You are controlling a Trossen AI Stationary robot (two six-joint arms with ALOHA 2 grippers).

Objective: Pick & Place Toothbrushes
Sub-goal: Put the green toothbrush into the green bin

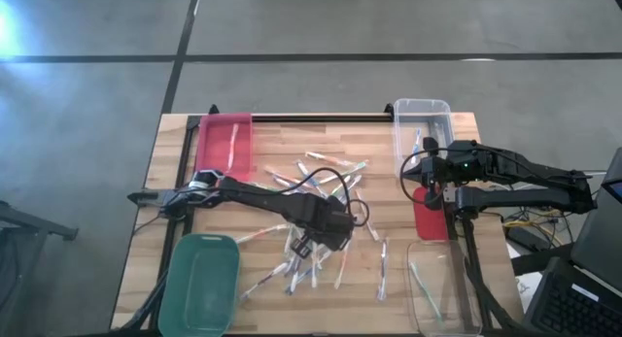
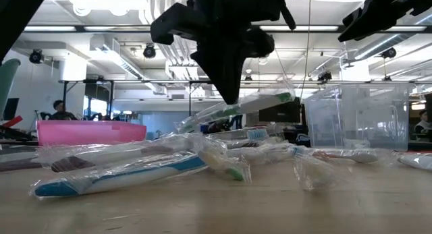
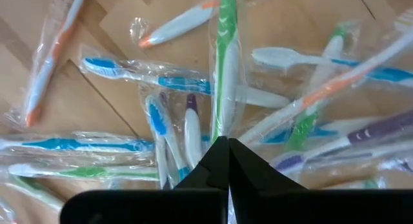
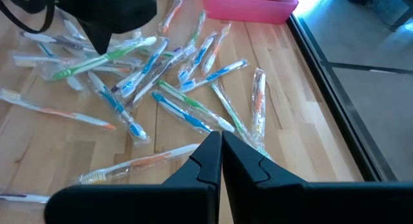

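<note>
Several wrapped toothbrushes [image 1: 335,177] lie scattered over the middle of the wooden table. My left gripper [image 3: 227,141] hangs over the pile, shut on a green-and-white wrapped toothbrush [image 3: 223,62]. The low view shows the same green toothbrush [image 2: 260,103] raised above the heap. My right gripper [image 4: 221,139] waits shut at the table's right side, above a red bin [image 1: 431,219], with nothing between its fingers. My left gripper pinches the green toothbrush in its clear wrapper [image 3: 220,124] between its two fingers, part way along its length. The fingers point steeply down from above. The brush sits tilted in the hold, one end [image 2: 287,96] higher and above the pile; the wrapper's lower end is hard to separate from the heap.
A pink bin [image 1: 225,143] stands at the far left and a green bin [image 1: 199,284] at the near left. One clear bin [image 1: 423,118] is at the far right and another clear bin [image 1: 442,293] at the near right. A black rail [image 1: 321,117] runs along the far edge.
</note>
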